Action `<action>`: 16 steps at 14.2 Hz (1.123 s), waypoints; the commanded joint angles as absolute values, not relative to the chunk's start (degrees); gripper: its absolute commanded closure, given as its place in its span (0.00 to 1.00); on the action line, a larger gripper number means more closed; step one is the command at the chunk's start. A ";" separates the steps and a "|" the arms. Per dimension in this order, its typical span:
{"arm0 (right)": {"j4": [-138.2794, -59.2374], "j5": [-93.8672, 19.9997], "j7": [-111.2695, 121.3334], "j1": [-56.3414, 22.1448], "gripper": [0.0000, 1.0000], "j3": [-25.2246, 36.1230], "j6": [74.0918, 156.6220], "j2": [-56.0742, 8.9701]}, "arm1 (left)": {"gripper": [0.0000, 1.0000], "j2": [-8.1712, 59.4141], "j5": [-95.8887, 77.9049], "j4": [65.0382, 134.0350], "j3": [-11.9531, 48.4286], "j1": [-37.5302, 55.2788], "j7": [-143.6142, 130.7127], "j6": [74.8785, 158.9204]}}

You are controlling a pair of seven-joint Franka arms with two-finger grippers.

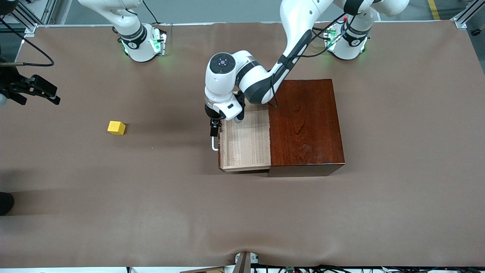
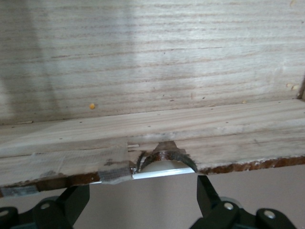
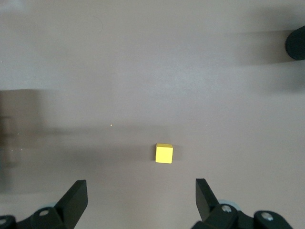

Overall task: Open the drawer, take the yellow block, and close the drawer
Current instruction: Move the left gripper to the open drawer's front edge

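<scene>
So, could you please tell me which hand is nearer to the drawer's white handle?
Left. The left hand is open right at the handle of the pulled-out drawer; the right hand is open, up near the table's right-arm end.

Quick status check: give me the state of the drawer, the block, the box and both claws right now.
drawer: pulled open, nothing in the part that shows.
handle: white bar on the drawer front, left claw at it.
yellow block: out on the table toward the right arm's end, not held.
box: resting on the table.
left claw: open, at the drawer's front edge.
right claw: open, above the table, block in view below.
</scene>
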State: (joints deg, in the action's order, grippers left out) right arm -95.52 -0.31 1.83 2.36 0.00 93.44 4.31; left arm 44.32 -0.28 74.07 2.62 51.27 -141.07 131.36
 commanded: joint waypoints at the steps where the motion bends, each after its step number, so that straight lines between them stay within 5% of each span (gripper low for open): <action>1: -94.57 0.00 2.02 2.29 0.00 0.00 92.64 4.13 | 0.00 44.83 -0.79 72.60 2.46 51.33 -140.98 126.14; 16: -95.01 -0.09 1.67 2.64 0.00 0.00 89.83 3.69 | 0.00 41.75 2.63 72.42 -6.94 51.06 -140.19 113.30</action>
State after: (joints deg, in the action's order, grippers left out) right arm -95.54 -0.31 1.82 2.38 0.10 90.69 4.04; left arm 43.43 -2.32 70.22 -2.71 52.33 -141.95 118.11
